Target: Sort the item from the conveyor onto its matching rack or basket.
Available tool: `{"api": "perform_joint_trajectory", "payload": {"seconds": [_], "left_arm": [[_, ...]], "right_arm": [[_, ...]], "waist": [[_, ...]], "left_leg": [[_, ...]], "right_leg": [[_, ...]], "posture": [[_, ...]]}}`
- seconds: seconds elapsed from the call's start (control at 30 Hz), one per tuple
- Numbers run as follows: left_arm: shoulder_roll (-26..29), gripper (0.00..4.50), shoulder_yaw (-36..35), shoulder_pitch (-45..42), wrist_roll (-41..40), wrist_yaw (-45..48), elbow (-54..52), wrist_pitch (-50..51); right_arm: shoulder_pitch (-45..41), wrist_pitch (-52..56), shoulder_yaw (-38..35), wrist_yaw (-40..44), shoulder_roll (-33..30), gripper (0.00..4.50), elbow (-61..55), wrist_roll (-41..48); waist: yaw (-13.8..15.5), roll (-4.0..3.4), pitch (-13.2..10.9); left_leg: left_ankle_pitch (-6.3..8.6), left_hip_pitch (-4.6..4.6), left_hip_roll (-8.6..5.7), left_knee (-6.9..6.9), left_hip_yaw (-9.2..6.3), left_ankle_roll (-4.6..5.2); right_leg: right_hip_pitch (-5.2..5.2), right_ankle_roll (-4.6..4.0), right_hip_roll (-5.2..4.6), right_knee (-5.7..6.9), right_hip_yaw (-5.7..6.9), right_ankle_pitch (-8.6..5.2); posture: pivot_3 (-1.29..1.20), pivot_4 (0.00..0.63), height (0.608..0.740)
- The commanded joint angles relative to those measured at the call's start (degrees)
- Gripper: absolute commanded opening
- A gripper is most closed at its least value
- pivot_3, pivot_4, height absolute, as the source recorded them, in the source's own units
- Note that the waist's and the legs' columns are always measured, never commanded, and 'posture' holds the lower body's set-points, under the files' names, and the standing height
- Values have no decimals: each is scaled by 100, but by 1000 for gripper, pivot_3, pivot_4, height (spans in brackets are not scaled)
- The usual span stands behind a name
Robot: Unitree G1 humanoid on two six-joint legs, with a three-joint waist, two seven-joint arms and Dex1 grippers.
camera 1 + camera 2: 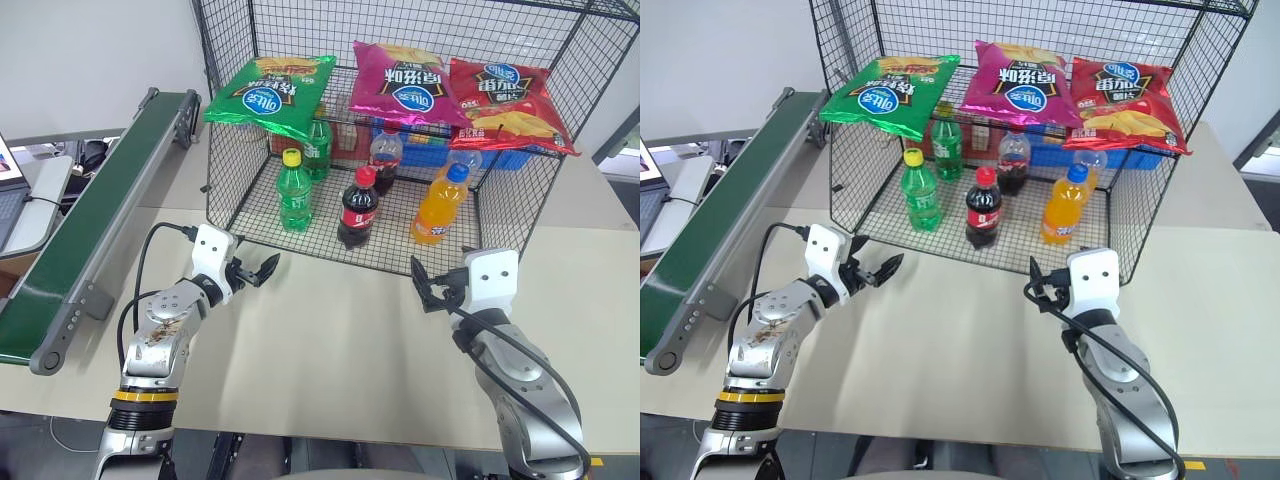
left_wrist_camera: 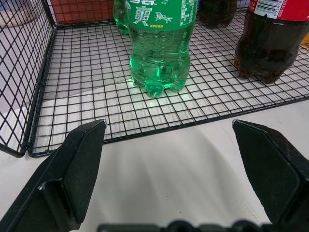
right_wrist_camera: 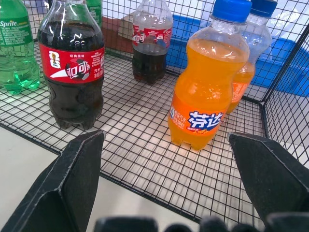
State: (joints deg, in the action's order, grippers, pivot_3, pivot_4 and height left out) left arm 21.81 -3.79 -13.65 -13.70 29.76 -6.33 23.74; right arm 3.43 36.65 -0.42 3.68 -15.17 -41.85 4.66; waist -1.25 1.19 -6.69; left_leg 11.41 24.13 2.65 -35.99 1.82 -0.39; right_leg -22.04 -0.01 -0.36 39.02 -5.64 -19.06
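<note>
1. Green crisp bag: lies flat on the upper wire shelf of the black wire cage, at the shelf's left end, its front edge overhanging the shelf a little.
2. Magenta crisp bag and red crisp bag: lie on the same shelf, to the right of the green bag, in a row.
3. Conveyor: dark green belt with grey side rails, sloping along the left of the counter, beside the cage; no bag lies on the visible belt.
4. Cage floor: two green soda bottles, two cola bottles and two orange soda bottles stand upright; a blue plastic crate sits behind them.
5. Left pincer: fingers spread wide, holding nothing, poised above the counter just in front of the cage's left front corner; its wrist view faces the nearer green bottle.
6. Right pincer: fingers spread wide, holding nothing, poised above the counter in front of the cage's right half; its wrist view faces the orange bottles and the nearer cola bottle.
</note>
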Motion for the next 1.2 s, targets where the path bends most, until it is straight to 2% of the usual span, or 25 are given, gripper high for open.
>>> {"api": "perform_joint_trajectory", "payload": {"seconds": [0.03, 0.17, 0.37, 0.7, 1.03, 1.2], "left_arm": [[219, 4453, -181, -30, -162, 170, -212, -27], [471, 4453, -462, 305, -472, 341, -654, 192], [527, 4453, -295, 521, -558, 494, -901, 181], [478, 4453, 64, 326, -560, 1022, -658, -155], [550, 4453, 90, -134, -583, 1349, -23, -365], [478, 4453, 121, -111, -526, 1214, -41, -444]], "right_arm": [[154, -158, 56, 14, 50, 4500, -371, -48], [427, -126, 210, 149, 32, 4500, -552, -9], [549, -88, 9, 242, 12, 4500, -703, 38], [639, -32, -492, 484, -127, 4500, -826, 142], [266, -27, -466, 558, -169, 4500, -520, 92], [114, -98, -433, 575, -151, 4500, -377, 66]], "waist": [[2, 0, 0], [-47, -1, 0], [-50, -2, 2], [-95, -3, 2], [-123, -3, 2], [-104, -3, 2]], "left_leg": [[0, 0, 0, 0, 0, 0], [0, 0, 10, 5, -1, 0], [-1, -6, 5, 0, 0, -3], [-1, -6, 3, 3, -1, -3], [-1, -7, -1, 2, 0, -3], [-1, -4, -3, 2, -2, -2]], "right_leg": [[0, 0, 0, 0, 0, 0], [-2, 0, 5, 0, 1, 0], [7, 2, -3, -1, 1, -1], [7, 3, 0, -3, 2, -2], [6, 3, 3, -2, 0, -2], [7, 3, -1, -3, 1, -2]], "posture": [[0, 150, 740], [0, 150, 740], [0, 150, 740], [0, 150, 740], [0, 150, 740], [0, 150, 740]]}}
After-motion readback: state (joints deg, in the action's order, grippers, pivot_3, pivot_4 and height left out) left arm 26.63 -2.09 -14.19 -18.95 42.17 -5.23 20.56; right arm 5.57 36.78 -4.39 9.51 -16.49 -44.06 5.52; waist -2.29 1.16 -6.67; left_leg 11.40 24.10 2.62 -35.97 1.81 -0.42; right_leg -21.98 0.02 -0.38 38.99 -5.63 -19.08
